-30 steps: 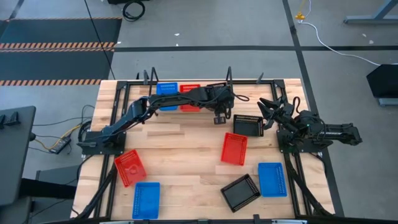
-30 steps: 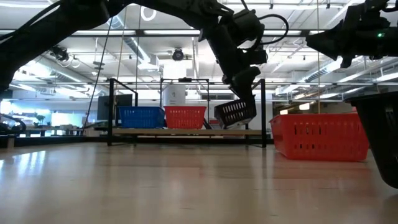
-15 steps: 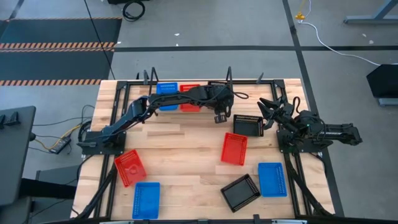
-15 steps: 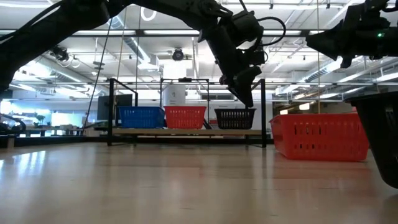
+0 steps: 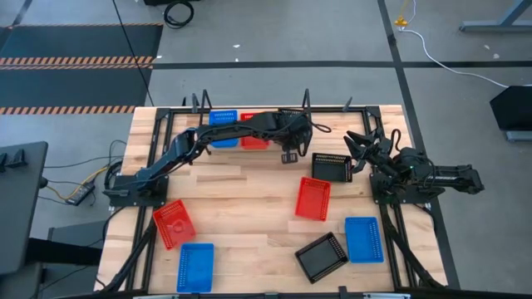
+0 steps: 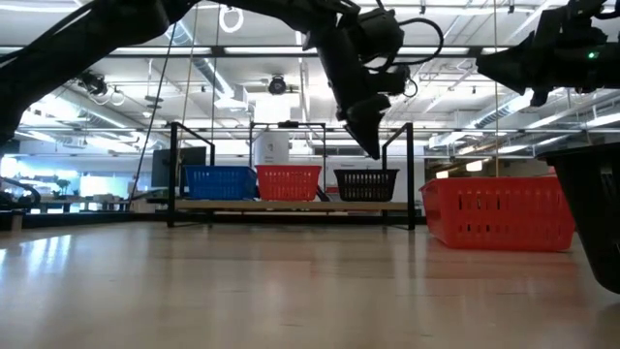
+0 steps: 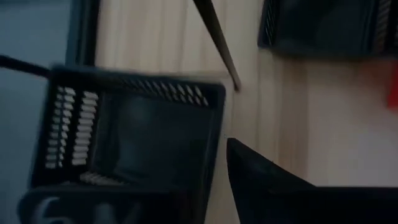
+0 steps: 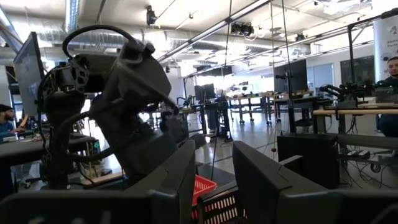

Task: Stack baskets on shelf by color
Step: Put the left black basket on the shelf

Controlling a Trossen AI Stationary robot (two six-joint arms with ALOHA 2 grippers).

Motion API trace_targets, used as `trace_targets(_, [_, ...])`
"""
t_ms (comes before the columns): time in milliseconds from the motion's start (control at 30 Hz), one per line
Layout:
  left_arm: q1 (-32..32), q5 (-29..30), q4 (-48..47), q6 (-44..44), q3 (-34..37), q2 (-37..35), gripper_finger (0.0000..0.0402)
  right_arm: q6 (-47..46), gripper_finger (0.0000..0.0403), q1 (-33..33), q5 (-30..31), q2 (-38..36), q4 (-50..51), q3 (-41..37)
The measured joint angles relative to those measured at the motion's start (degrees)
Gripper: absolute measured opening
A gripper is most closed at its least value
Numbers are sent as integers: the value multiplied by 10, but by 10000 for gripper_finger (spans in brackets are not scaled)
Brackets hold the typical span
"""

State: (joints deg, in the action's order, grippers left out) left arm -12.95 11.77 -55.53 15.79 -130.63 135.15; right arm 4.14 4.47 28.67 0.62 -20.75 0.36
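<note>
Grey floor [image 5: 274, 46] is spreading around the wooden surface [image 5: 241, 199], with striped hazard tape [image 5: 75, 60] running across it. Ceiling lights [image 6: 126, 50] are glowing over ducts [image 8: 93, 37], and desks [image 8: 348, 112] are standing across the room.

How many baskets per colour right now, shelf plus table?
Blue baskets: 3, one on the shelf, two on the table.
Red baskets: 3, one on the shelf, two on the table.
Black baskets: 3, one on the shelf, two on the table.
Total: 9.
</note>
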Motion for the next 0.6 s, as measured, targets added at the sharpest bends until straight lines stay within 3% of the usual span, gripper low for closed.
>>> trace_targets(200, [-8,-18,-73,-1,-7,0,105,1,114,0,0,0,2,0])
trace_targets(600, [-9,-10,-55,-4,9,6,151,-5,114,0,-1,0,1,0])
